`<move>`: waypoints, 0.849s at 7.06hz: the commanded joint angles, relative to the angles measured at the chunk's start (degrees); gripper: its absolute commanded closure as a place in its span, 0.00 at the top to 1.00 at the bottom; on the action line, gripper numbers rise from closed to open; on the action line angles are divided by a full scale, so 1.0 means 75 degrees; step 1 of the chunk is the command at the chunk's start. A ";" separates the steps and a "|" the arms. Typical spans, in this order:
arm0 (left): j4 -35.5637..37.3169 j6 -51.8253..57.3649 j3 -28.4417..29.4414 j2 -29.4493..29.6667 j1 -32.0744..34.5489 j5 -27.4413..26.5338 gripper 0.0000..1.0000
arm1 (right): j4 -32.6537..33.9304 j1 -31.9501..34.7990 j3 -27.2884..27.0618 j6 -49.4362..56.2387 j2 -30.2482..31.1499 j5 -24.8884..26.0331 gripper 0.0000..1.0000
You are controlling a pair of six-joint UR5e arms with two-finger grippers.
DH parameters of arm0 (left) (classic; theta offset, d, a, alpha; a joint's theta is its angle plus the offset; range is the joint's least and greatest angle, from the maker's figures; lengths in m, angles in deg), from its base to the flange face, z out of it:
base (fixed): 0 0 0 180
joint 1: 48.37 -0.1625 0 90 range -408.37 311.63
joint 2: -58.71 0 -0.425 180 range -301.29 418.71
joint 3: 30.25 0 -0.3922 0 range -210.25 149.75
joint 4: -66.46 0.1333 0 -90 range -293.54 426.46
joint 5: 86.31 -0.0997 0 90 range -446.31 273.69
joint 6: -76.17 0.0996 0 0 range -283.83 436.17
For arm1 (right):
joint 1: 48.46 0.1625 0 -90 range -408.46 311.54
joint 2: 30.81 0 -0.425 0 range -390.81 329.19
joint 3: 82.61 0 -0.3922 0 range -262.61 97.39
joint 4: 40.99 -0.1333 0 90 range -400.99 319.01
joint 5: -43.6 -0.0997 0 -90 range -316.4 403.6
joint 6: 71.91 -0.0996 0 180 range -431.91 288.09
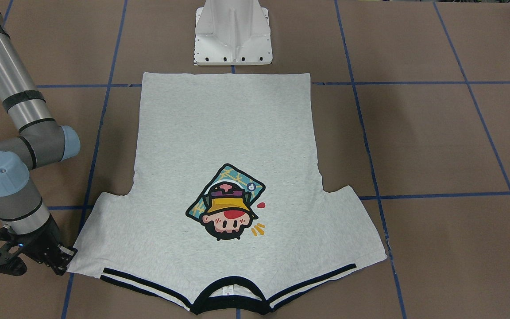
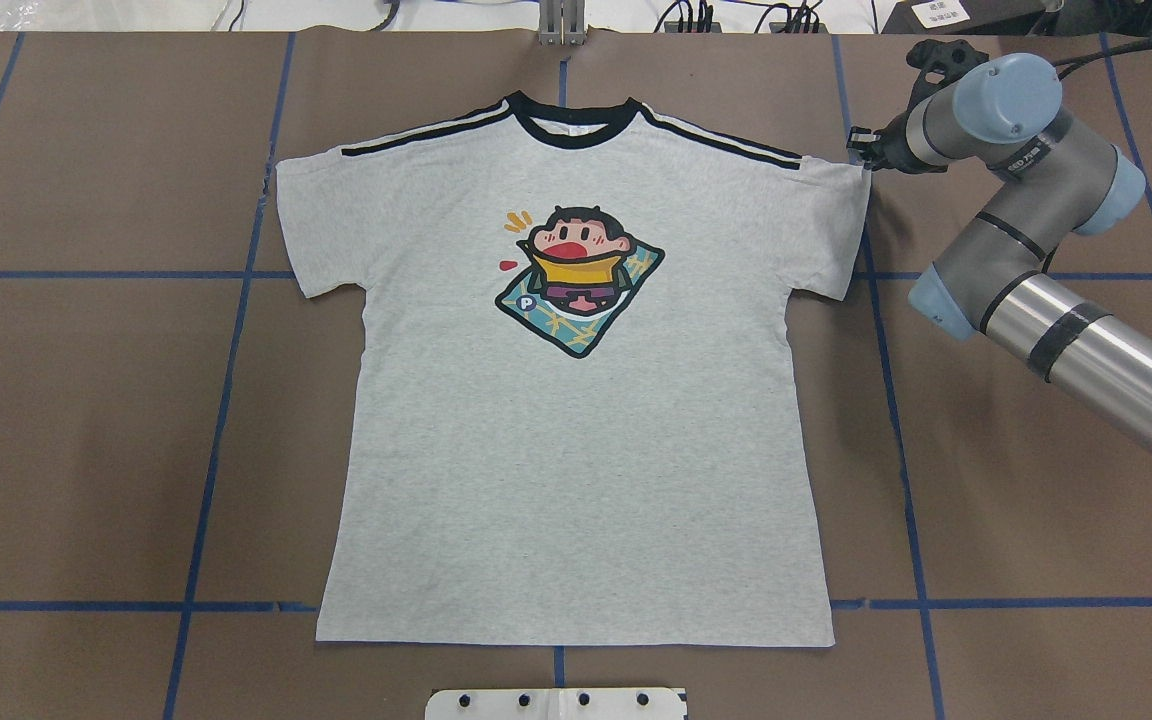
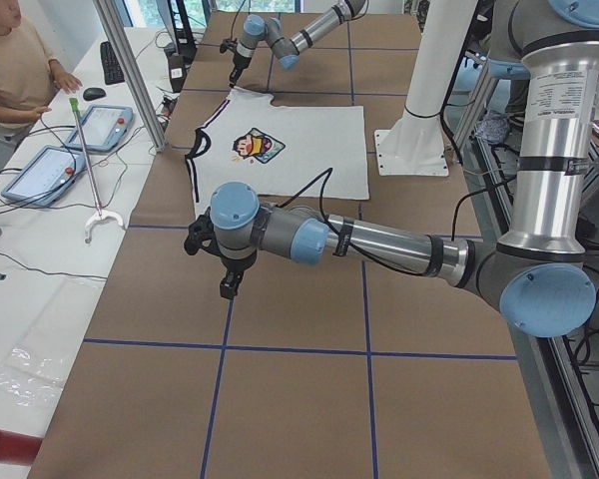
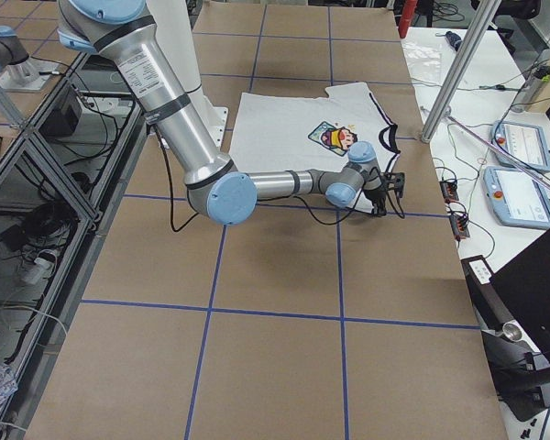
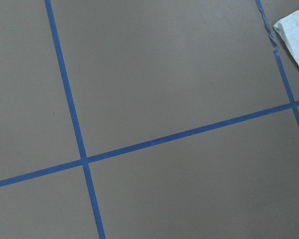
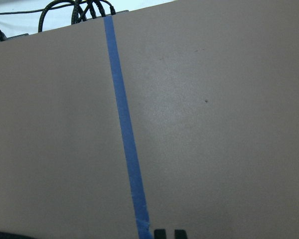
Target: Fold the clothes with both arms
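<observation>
The grey T-shirt (image 2: 576,450) lies flat and face up on the brown table, with its black collar (image 2: 568,128) at the far edge and the cartoon print (image 2: 578,275) on the chest. It also shows in the front view (image 1: 224,133). My right gripper (image 2: 858,155) (image 1: 65,260) sits low beside the outer corner of the shirt's right-hand sleeve. Its fingertips (image 6: 160,233) are close together at the edge of the cloth, closing on it. My left gripper (image 3: 228,287) hangs above bare table well off the shirt's other side. I cannot tell whether it is open or shut. A shirt corner (image 5: 296,30) shows in the left wrist view.
The white pedestal (image 1: 233,35) stands at the shirt's hem side. Blue tape lines (image 2: 226,400) grid the table. Cables (image 2: 696,15) run along the far edge. A person (image 3: 15,60) sits at a side table with tablets (image 3: 50,170), beyond a metal post (image 3: 130,75).
</observation>
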 commanded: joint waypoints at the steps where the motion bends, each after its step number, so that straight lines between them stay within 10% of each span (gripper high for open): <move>1: 0.0000 -0.0001 0.0008 0.0000 0.0000 0.0002 1.00 | -0.0001 -0.0005 -0.0062 -0.0041 -0.0060 -0.0036 0.00; 6: 0.0012 -0.0013 -0.0144 -0.0012 0.0000 0.0003 1.00 | 0.0631 -0.0774 -0.0649 -0.2002 -0.1134 -0.0329 0.00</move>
